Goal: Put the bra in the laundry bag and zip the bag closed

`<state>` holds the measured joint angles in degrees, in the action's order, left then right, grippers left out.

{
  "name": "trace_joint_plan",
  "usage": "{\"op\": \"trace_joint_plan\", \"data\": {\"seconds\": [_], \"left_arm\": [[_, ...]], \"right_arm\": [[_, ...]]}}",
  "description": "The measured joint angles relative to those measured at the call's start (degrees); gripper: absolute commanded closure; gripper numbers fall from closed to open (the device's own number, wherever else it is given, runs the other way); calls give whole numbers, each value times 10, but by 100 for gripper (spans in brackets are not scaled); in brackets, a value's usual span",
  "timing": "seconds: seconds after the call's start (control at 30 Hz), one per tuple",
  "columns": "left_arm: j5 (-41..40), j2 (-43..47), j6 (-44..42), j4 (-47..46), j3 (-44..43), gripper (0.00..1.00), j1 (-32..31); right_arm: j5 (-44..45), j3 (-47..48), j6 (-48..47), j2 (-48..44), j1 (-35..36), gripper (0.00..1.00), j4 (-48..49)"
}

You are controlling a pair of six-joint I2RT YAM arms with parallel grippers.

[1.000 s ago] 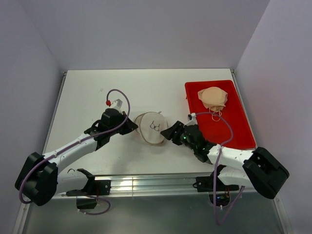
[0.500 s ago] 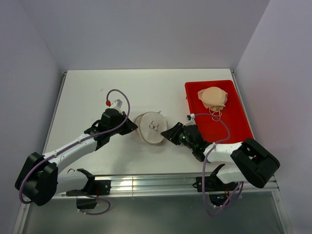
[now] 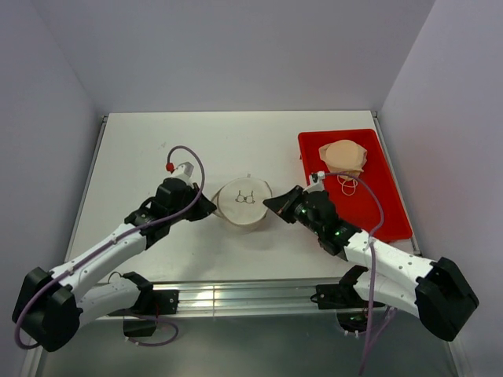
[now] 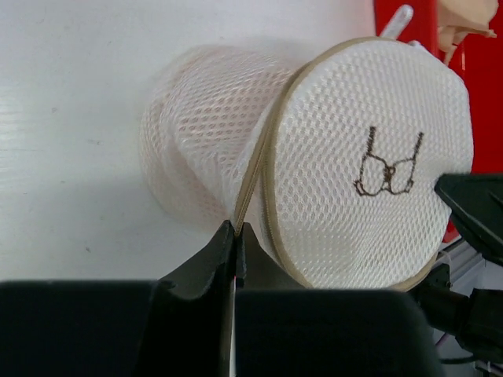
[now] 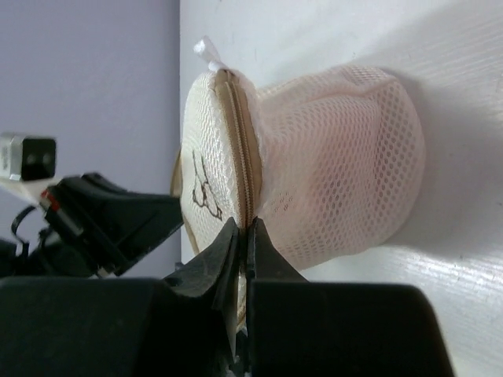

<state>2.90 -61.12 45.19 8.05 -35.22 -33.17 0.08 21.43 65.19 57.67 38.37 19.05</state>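
The white mesh laundry bag [image 3: 244, 203] stands upright at the table's middle, its round face with the small black mark turned up toward the top camera. A pale pink bra [image 5: 346, 157] shows faintly through the mesh wall. My left gripper [image 3: 211, 206] is shut on the beige zipper seam at the bag's left rim, and the left wrist view shows its tips [image 4: 236, 228] pinching the tape. My right gripper [image 3: 275, 206] is shut on the same seam at the right rim, tips [image 5: 245, 226] closed over the zipper teeth. The seam looks open by my left gripper.
A red tray [image 3: 381, 216] sits at the right of the table, with a darker tan-peach bra [image 3: 343, 157] at its far end. A metal rail [image 3: 251, 297] runs along the near edge. Walls stand close on the left, right and back.
The right gripper has closed onto the bag's zipper seam. The bag has turned so its marked face points more upward, and both arms have shifted slightly with it.
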Motion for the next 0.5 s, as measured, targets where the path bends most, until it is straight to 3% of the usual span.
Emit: {"op": "trace_joint_plan", "data": {"seconds": [0.23, 0.3, 0.37, 0.5], "left_arm": [[-49, 56, -16, 56, -32, 36, -61], [-81, 70, -11, 76, -38, 35, -84], [-108, 84, -8, 93, -42, 42, -101], [-135, 96, -7, 95, -45, 46, -149]], "right_arm": [[46, 73, 19, -7, 1, 100, -151], [57, 79, 25, 3, 4, 100, -176], [64, 83, 30, 14, 4, 100, -196], [75, 97, 33, 31, 9, 100, -233]]}}
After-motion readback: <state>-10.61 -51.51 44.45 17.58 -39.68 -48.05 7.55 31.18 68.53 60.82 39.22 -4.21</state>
